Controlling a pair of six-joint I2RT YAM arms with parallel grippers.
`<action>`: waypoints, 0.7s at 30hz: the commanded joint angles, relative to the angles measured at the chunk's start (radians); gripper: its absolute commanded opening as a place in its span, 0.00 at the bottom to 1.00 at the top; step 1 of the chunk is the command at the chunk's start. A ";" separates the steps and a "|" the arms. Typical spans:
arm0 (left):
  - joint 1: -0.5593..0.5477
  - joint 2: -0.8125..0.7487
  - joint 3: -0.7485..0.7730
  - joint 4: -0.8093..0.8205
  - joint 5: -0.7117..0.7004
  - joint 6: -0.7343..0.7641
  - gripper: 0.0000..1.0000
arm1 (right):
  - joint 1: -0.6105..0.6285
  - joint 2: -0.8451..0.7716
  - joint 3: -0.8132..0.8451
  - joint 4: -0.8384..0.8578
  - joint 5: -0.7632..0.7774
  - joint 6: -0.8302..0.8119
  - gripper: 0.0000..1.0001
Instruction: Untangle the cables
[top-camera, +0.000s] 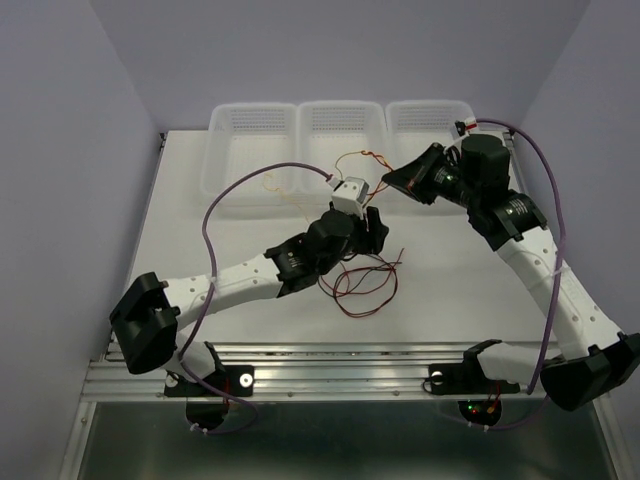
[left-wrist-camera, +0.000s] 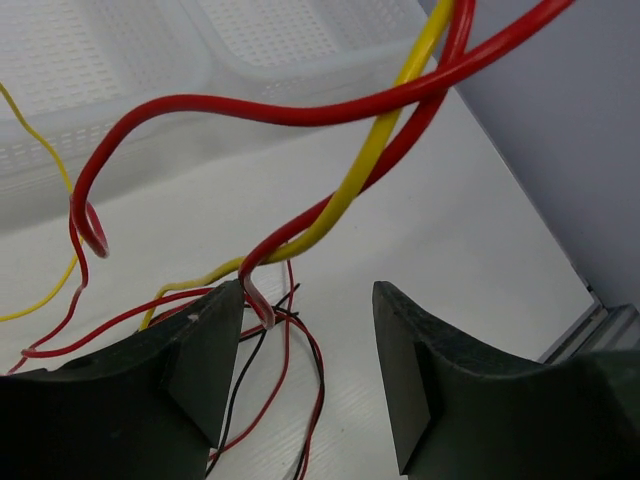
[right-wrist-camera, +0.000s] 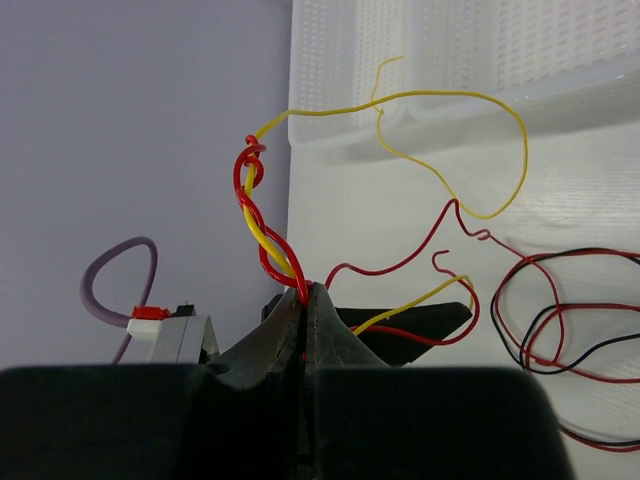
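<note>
Right gripper (right-wrist-camera: 305, 290) pinches the twisted red and yellow cables (right-wrist-camera: 262, 240), holding them above the table (top-camera: 450, 300), where red and black loops lie. Left gripper (left-wrist-camera: 308, 300), fingers spread just by the twist, would best close on one strand only and pull gently.

Pale lilac walls on three sides: left wall (top-camera: 60, 150), back wall (top-camera: 330, 50), right wall (top-camera: 600, 80), all plain. White table (top-camera: 450, 300) fills middle, surface matte, evenly lit, only soft shadows. Along far edge, three white mesh baskets side by side: left one (top-camera: 250, 125), middle one (top-camera: 340, 120), right one (top-camera: 428, 115). Near edge, ribbed metal rail (top-camera: 340, 365) runs full width. Below rail, dark grey-green surface (top-camera: 330, 440); floor or shelf, cannot tell.
</note>
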 joint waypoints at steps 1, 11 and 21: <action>-0.009 0.001 0.076 0.001 -0.087 -0.014 0.64 | -0.001 -0.044 -0.012 0.071 -0.011 0.022 0.01; -0.026 -0.035 0.060 0.004 -0.056 0.015 0.00 | -0.001 -0.026 -0.032 0.079 0.036 -0.008 0.01; -0.035 -0.322 -0.123 0.063 0.311 -0.055 0.00 | -0.001 0.178 0.000 0.030 0.059 -0.186 0.01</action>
